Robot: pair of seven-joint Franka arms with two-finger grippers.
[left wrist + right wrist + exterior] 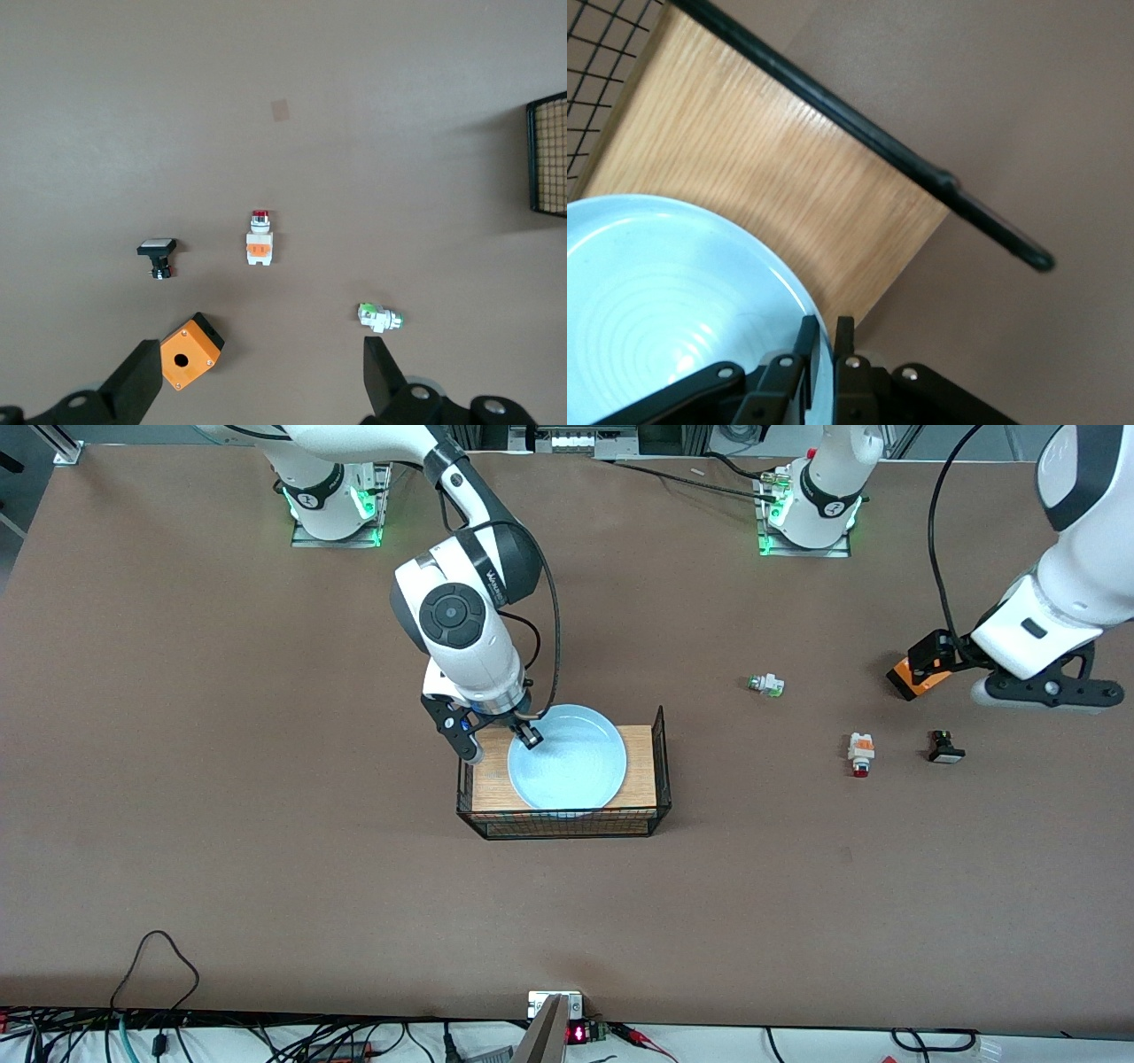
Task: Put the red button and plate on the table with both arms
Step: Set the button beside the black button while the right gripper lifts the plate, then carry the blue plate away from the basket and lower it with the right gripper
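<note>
The light blue plate (571,766) lies on the wood-topped black wire basket stand (640,755). My right gripper (524,732) is shut on the plate's rim at the edge toward the right arm's base. In the right wrist view the rim of the plate (656,292) passes between the two fingers of the right gripper (825,341). The red button (860,754) lies on the brown table (266,824) toward the left arm's end. My left gripper (935,657) is open and empty in the air. In the left wrist view the left gripper (261,381) looks down on the red button (259,239).
A white-and-green part (765,685) (379,317), a black-and-white part (945,747) (158,255) and an orange box (914,678) (188,350) lie around the red button. The stand has raised wire sides (859,133). Cables run along the table's front edge.
</note>
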